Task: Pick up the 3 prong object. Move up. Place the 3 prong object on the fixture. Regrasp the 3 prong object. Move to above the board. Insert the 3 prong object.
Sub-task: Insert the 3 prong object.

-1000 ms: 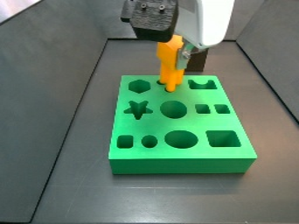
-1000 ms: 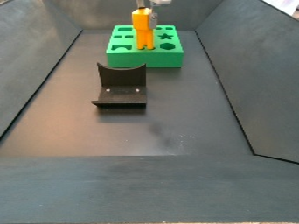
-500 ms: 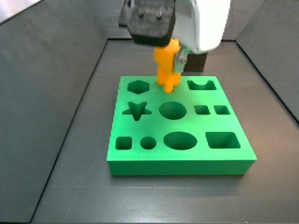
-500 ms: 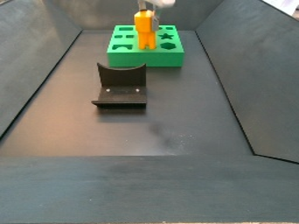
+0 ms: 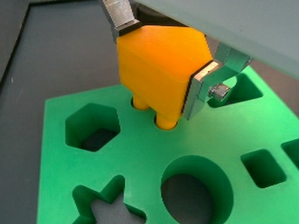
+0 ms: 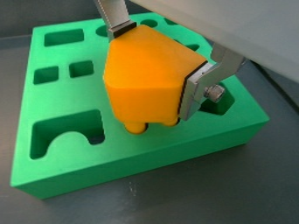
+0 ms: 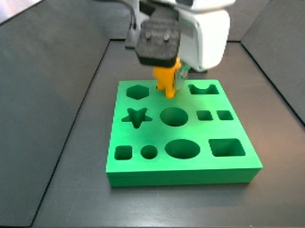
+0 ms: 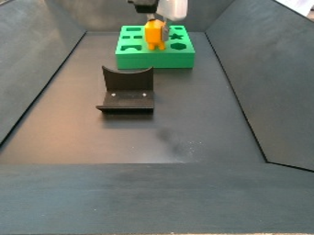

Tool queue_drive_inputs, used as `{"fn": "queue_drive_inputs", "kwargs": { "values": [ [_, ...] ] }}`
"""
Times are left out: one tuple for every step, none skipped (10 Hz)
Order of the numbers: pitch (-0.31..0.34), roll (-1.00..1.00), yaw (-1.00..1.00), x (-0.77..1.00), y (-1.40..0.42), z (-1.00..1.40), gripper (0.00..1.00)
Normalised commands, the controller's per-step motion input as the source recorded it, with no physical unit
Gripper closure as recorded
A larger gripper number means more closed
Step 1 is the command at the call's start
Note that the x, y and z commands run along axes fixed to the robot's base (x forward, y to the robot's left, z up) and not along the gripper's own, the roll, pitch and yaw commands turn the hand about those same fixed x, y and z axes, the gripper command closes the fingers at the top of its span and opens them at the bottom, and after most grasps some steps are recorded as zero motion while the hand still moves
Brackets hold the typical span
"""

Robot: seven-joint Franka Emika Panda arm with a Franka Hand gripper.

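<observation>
My gripper (image 5: 162,59) is shut on the orange-yellow 3 prong object (image 5: 158,72), its silver fingers (image 5: 205,85) clamping both flanks. The piece hangs prongs-down over the back part of the green board (image 5: 70,188), between the hexagon cutout (image 5: 90,128) and the notched cutout. Both wrist views show the prong tips sunk in the board's holes. The piece also shows in the other wrist view (image 6: 146,80) and in both side views (image 7: 168,77) (image 8: 154,35). The dark fixture (image 8: 127,90) stands empty on the floor, apart from the board (image 8: 128,61).
The board (image 7: 179,169) has star (image 7: 137,117), round (image 7: 177,116), oval (image 7: 183,149) and square (image 7: 226,147) cutouts. Slanted dark walls (image 8: 50,87) enclose the floor on both sides.
The gripper has moved down with the 3 prong object, sinking its prongs into the board's holes near the back edge. The grip is unchanged.
</observation>
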Motion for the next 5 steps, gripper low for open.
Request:
{"fn": "queue_drive_inputs", "kwargs": {
  "values": [
    [0.0, 0.12, 0.05, 0.0, -0.2, -0.4, 1.0],
    [-0.084, 0.1, 0.01, 0.0, -0.2, -0.43, 1.0],
    [-0.101, -0.05, 0.0, 0.0, 0.0, -0.35, 1.0],
    [-0.07, -0.07, 0.0, 0.0, 0.0, -0.33, 1.0],
    [0.0, -0.07, 0.0, 0.05, 0.0, -0.23, 1.0]
  ]
}}
